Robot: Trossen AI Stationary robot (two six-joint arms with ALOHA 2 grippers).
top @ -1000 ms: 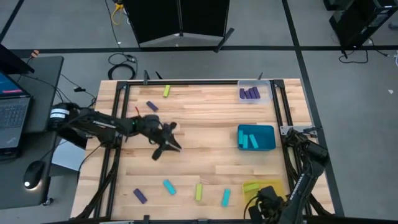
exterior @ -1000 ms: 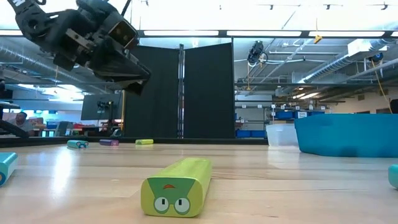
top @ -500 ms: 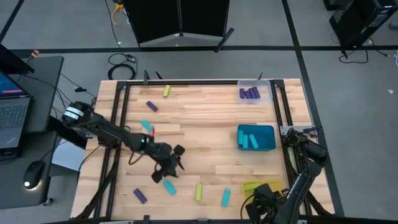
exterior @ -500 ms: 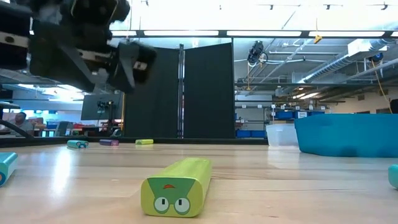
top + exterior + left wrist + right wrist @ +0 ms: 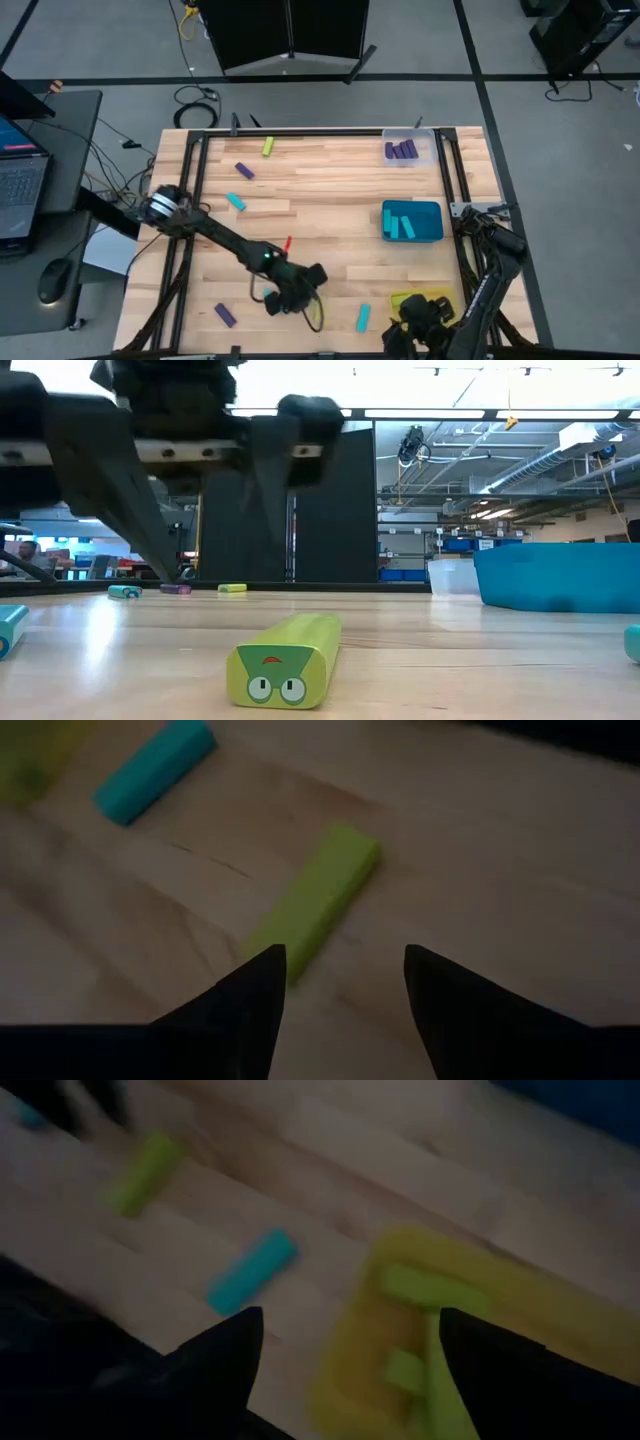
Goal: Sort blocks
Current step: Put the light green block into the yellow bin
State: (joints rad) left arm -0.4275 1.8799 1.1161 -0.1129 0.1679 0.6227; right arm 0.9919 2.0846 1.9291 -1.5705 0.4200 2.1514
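Note:
A yellow-green block (image 5: 315,900) lies flat on the wooden table near its front edge; it also fills the front of the low view (image 5: 285,660). My left gripper (image 5: 345,955) is open just above and short of its near end, slanting down, and touches nothing (image 5: 297,300). A cyan block (image 5: 155,770) lies beyond it. My right gripper (image 5: 350,1315) is open above the yellow tray (image 5: 330,1370) at the near right, which holds yellow-green blocks (image 5: 430,1285). Other loose blocks: cyan (image 5: 363,318), purple (image 5: 225,315), cyan (image 5: 235,200), purple (image 5: 243,171), yellow-green (image 5: 268,147).
A teal tray (image 5: 412,221) with cyan blocks stands at the right, and a clear tray (image 5: 405,150) with purple blocks at the far right corner. A black frame (image 5: 195,180) runs along the table's edges. A laptop (image 5: 20,190) sits left of the table.
My left gripper has swept from the table's middle toward the near edge and somewhat to the right, sinking a little and rolling about its own axis. It now stands over the yellow-green block at the front. The blocks have stayed where they were.

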